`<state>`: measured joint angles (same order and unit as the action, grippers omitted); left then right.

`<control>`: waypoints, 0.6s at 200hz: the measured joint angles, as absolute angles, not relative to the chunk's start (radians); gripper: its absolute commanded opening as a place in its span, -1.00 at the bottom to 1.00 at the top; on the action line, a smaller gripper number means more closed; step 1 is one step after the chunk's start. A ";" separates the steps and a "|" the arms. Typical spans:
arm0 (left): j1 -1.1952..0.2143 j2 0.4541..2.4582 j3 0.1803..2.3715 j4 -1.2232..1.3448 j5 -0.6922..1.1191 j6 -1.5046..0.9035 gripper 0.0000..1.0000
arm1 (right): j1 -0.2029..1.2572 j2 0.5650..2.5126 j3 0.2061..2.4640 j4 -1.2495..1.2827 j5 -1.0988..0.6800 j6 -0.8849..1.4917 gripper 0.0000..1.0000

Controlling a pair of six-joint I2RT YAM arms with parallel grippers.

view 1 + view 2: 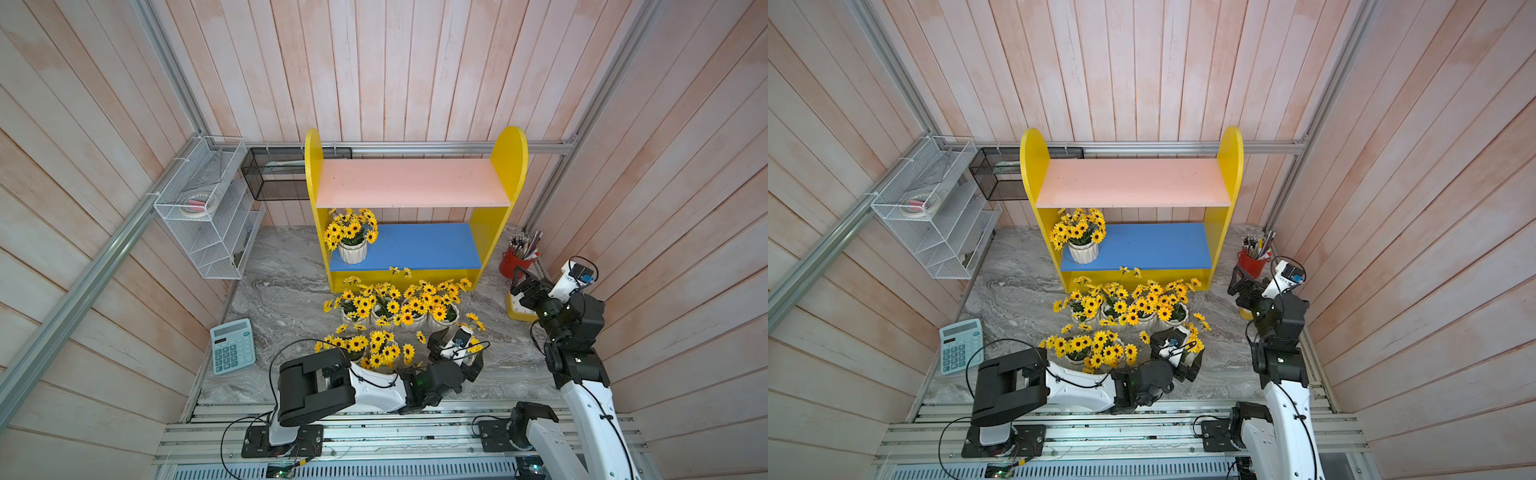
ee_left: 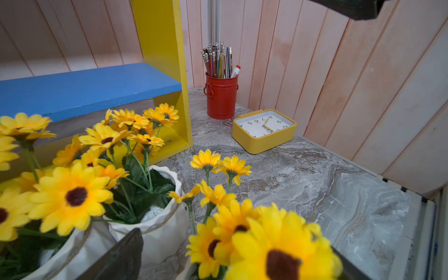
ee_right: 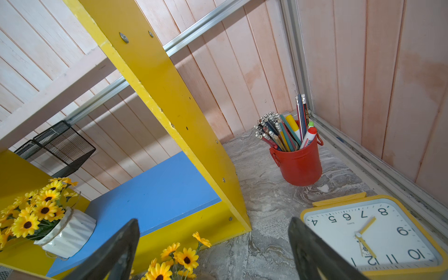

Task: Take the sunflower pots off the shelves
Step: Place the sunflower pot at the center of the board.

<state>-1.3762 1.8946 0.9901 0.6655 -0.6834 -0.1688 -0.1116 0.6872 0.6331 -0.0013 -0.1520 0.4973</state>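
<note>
The yellow shelves (image 1: 415,183) (image 1: 1133,183) have a bare pink upper board. One sunflower pot (image 1: 352,250) (image 1: 1083,251) (image 3: 70,232) stands at the left end of the blue lower board. Several sunflower pots (image 1: 399,309) (image 1: 1129,307) stand on the marble table in front, in a row and a nearer cluster (image 1: 365,351). My left gripper (image 1: 473,349) (image 2: 235,242) is open at the cluster's right end, its fingers on either side of a pot's blurred flowers. My right gripper (image 1: 521,286) (image 3: 214,220) is open and holds nothing, above the table by the shelves' right panel.
A red pencil cup (image 1: 517,264) (image 2: 221,97) and a yellow clock (image 1: 519,309) (image 3: 373,232) lie in the right corner under my right arm. A calculator (image 1: 232,346) lies front left. A white wire rack (image 1: 208,216) and a black mesh basket (image 1: 274,178) hang on the walls.
</note>
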 measured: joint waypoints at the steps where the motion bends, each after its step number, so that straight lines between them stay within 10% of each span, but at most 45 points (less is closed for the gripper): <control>1: -1.377 1.893 0.990 0.663 -0.684 -0.169 1.00 | -0.112 0.687 0.633 -0.002 -0.152 0.497 0.92; 120: -1.217 1.322 1.075 0.165 -0.645 -0.188 1.00 | -0.107 0.714 0.708 -0.284 -0.226 0.521 -0.13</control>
